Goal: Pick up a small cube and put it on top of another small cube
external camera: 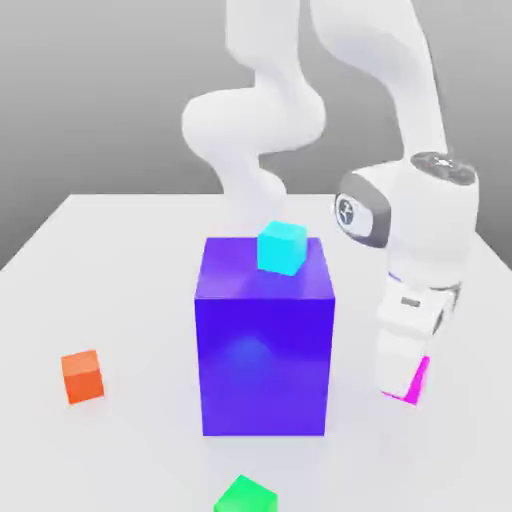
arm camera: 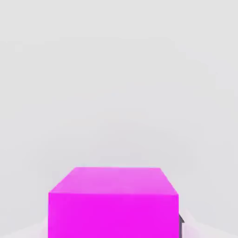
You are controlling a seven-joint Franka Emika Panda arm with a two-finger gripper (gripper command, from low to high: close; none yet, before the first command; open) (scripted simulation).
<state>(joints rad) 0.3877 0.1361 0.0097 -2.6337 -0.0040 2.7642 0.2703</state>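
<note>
The gripper (external camera: pixel 401 384) is closed on the magenta cube (external camera: pixel 417 384), low at the exterior view's right, its fingers on the cube's sides; the hand view shows the cube close up. At the centre of the exterior view stands a large blue block (external camera: pixel 263 365), with a cyan cube (external camera: pixel 282 248) resting on top. An orange cube (external camera: pixel 83 377) sits on the pale table (external camera: pixel 140 290) at lower left, and a green cube (external camera: pixel 247 497) at the bottom edge.

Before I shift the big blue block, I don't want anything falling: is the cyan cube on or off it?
On: the exterior view shows the cyan cube with its base within the blue block's top face.
</note>
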